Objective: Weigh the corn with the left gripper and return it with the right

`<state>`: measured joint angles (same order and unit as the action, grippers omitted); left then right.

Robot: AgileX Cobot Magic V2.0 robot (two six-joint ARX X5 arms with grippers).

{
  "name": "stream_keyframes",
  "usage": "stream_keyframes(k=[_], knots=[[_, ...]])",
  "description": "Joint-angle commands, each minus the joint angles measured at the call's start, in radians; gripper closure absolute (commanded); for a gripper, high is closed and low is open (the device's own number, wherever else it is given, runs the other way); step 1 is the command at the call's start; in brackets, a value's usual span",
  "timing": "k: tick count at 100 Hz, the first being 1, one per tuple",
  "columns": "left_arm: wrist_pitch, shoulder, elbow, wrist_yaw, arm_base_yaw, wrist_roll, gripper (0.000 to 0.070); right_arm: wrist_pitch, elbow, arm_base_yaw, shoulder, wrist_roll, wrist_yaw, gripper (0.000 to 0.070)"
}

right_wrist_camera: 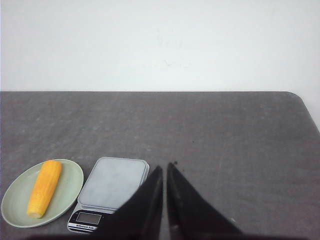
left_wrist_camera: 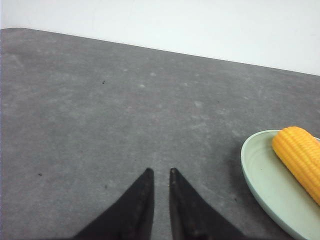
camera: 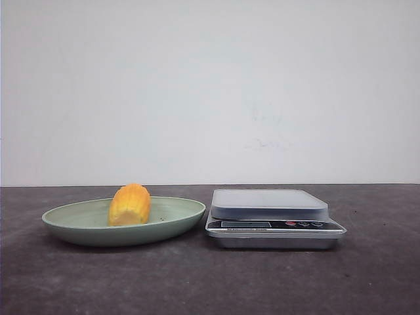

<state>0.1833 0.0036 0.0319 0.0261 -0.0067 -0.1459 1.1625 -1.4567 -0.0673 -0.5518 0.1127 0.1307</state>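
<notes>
From the front, the corn [camera: 130, 205] lies in the plate [camera: 72, 226] at lower left, the scale [camera: 274, 218] just beside it on the table [camera: 367, 275]. The left claw [left_wrist_camera: 160, 172] hangs nearly closed, empty. The right claw [right_wrist_camera: 164, 166] likewise.

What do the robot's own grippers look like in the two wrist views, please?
Left gripper and right gripper look alike: two matte black fingers, broad at the base and tapering to narrow points. No cables, markings or arm links show in any view.
</notes>
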Motion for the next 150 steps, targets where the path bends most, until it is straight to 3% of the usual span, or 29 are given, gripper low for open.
stream_keyframes(k=[1,28,41,73,92,115,150], knots=[[-0.003,0.0,-0.018,-0.001,0.001,0.006,0.0684,-0.013,-0.015,-0.002,-0.005,0.014,0.0,0.0693],[-0.003,0.0,-0.018,-0.001,0.001,0.006,0.0684,-0.041,-0.014,0.016,-0.004,-0.028,-0.028,0.0693],[-0.003,0.0,-0.018,-0.001,0.001,0.006,0.0684,-0.18,0.063,0.047,0.037,-0.03,-0.026,0.0692],[-0.003,0.0,-0.018,-0.001,0.001,0.006,0.0684,-0.77,0.697,0.09,0.317,-0.043,-0.026,0.0692],[-0.003,0.0,-0.018,-0.001,0.001,0.006,0.0684,-0.968,1.077,0.09,0.453,-0.048,-0.026,0.0693],[-0.003,0.0,-0.018,-0.001,0.001,0.006,0.0684,-1.085,1.353,0.09,0.548,-0.041,-0.026,0.0693],[-0.003,0.0,-0.018,-0.001,0.001,0.006,0.0684,-1.08,1.444,0.09,0.548,-0.05,-0.04,0.0693]])
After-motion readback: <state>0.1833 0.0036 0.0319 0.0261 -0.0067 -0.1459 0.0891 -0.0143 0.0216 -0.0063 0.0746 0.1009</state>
